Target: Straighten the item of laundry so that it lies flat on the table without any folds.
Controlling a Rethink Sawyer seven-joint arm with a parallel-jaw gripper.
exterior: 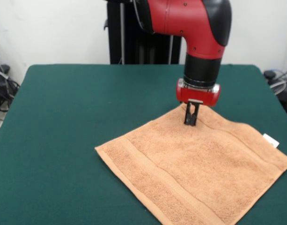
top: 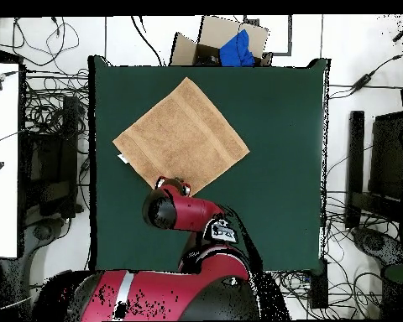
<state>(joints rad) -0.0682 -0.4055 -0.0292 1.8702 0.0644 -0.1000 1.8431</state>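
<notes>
A cardboard box holds blue cloth.

A small square orange-tan terry-cloth towel lies spread on the large rectangular counter topped with dark green felt-like cloth, turned cornerwise like a diamond. In the front view it sits toward the near right part of the counter, its near corner running past the bottom edge. Its small white tag is at the right corner. The red and black arm's hand comes down from above onto the towel's far corner.
</notes>
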